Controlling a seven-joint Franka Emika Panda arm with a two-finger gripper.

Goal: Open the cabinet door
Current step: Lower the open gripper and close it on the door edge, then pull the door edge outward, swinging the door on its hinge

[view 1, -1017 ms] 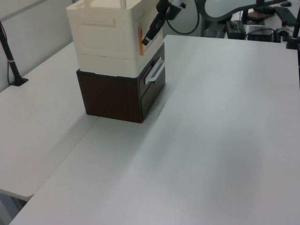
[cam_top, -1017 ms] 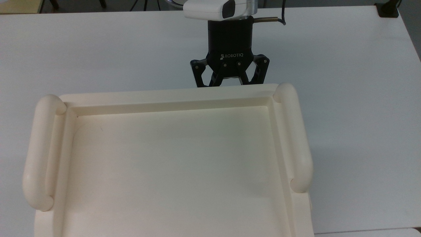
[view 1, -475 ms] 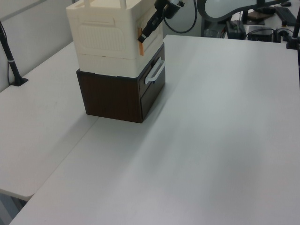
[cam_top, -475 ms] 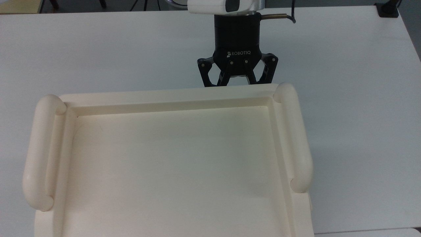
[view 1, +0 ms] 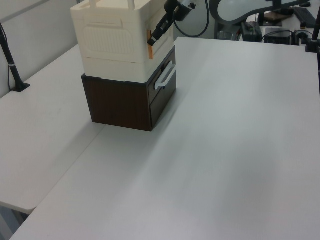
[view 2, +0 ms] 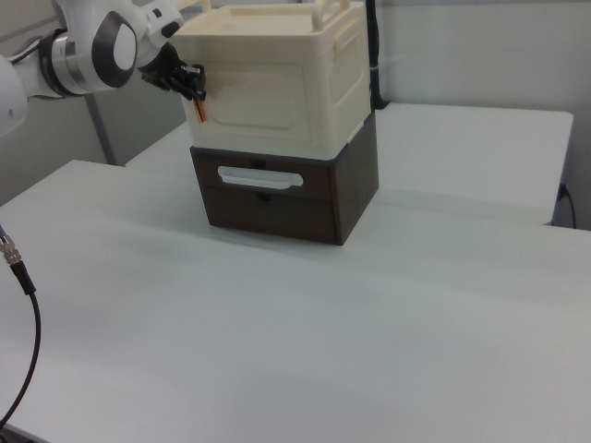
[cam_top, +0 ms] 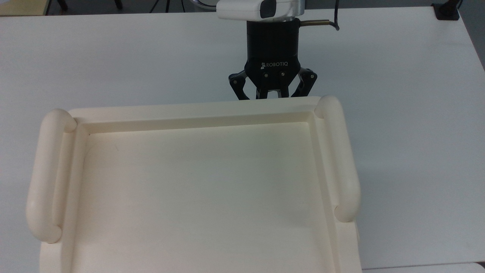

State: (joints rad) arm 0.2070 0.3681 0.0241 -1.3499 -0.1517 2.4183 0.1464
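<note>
The cabinet door [view 2: 263, 101] is the flat cream front panel of the cream box, and it lies flush with the box. My gripper [view 2: 194, 88] is at the door's left edge in the right view, beside a small coppery strip [view 2: 201, 111]. It is closing on the door's handle there. In the left view the gripper [view 1: 156, 35] presses against the box's front corner, by the same strip [view 1: 149, 38]. From the top view the gripper [cam_top: 271, 95] points at the box, and its tips are hidden behind the tray-like top's rim [cam_top: 197, 113].
The cream box stands on a dark brown base [view 2: 355, 185] with a white-handled drawer [view 2: 259, 175]. Thick tube handles [cam_top: 341, 159] flank the top. White table [view 1: 240, 140] spreads in front. A black post [view 1: 12, 65] and a cable [view 2: 28, 305] sit off to the sides.
Over the last second the gripper shifted to the top view's right along the box front. In the last half second its finger links drew inward.
</note>
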